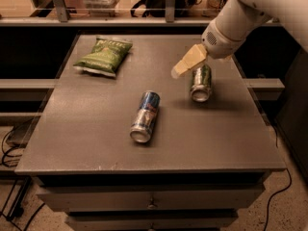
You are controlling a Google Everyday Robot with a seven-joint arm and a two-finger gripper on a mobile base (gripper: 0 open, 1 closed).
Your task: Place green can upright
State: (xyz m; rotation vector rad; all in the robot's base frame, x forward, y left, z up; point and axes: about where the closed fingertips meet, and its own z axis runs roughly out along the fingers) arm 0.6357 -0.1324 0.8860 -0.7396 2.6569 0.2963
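The green can (pixel 201 82) lies on its side on the right part of the grey table (pixel 86 129), one silver end facing the camera. My gripper (pixel 185 64), pale and cream-coloured, hangs at the end of the white arm just up and left of the can's far end. It holds nothing that I can see. It appears to hover above the table rather than rest on the can.
A blue-and-silver can (pixel 146 115) lies on its side near the table's middle. A green chip bag (pixel 102 56) lies at the back left. The table's right edge is close to the green can. Shelving and clutter stand behind the table.
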